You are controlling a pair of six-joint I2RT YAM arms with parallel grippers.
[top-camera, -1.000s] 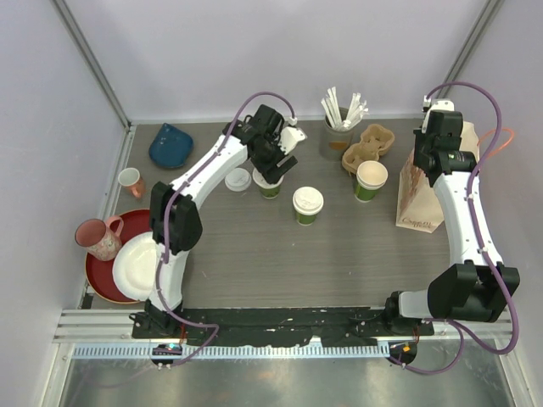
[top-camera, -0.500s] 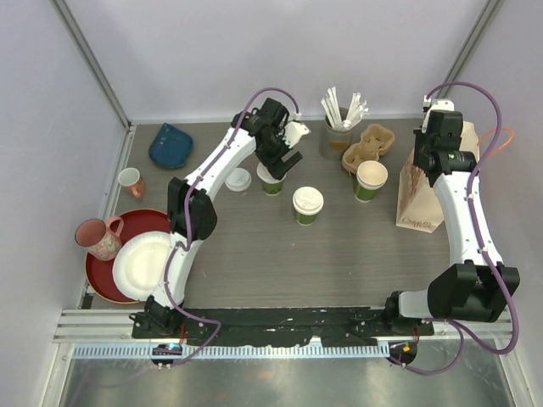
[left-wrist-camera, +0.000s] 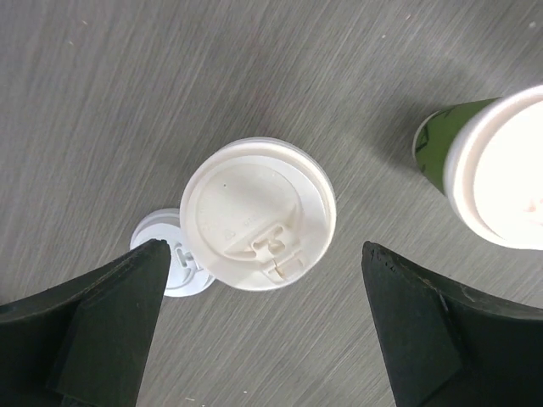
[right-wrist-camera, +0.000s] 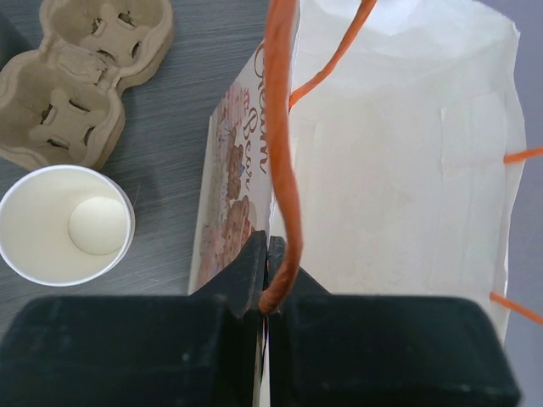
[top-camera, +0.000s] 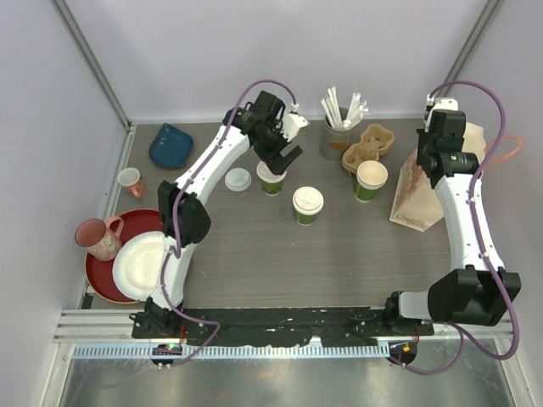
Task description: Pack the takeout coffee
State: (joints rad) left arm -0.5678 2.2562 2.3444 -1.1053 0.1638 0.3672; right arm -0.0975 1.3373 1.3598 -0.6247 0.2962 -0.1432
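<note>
Three green takeout cups stand mid-table. One lidded cup (top-camera: 271,177) is under my left gripper (top-camera: 285,154), which is open and empty above it; in the left wrist view this cup's lid (left-wrist-camera: 257,214) sits between my spread fingers (left-wrist-camera: 110,322). A second lidded cup (top-camera: 308,204) stands nearer and shows at the right of that view (left-wrist-camera: 496,165). A third cup (top-camera: 371,179) has no lid. My right gripper (right-wrist-camera: 268,248) is shut on the rim and orange handle (right-wrist-camera: 282,127) of the paper bag (top-camera: 417,191), which tilts. A cardboard cup carrier (top-camera: 366,146) lies behind the open cup.
A loose white lid (top-camera: 237,179) lies left of the first cup. A holder of wrapped straws (top-camera: 338,127) stands at the back. A blue pouch (top-camera: 170,145), a small mug (top-camera: 131,180), a pink mug (top-camera: 100,238) and a white plate on a red plate (top-camera: 102,284) are at the left.
My left gripper has risen off the lidded cup and drawn back a little, open. My right gripper has pulled the bag's top, so the bag leans more.
</note>
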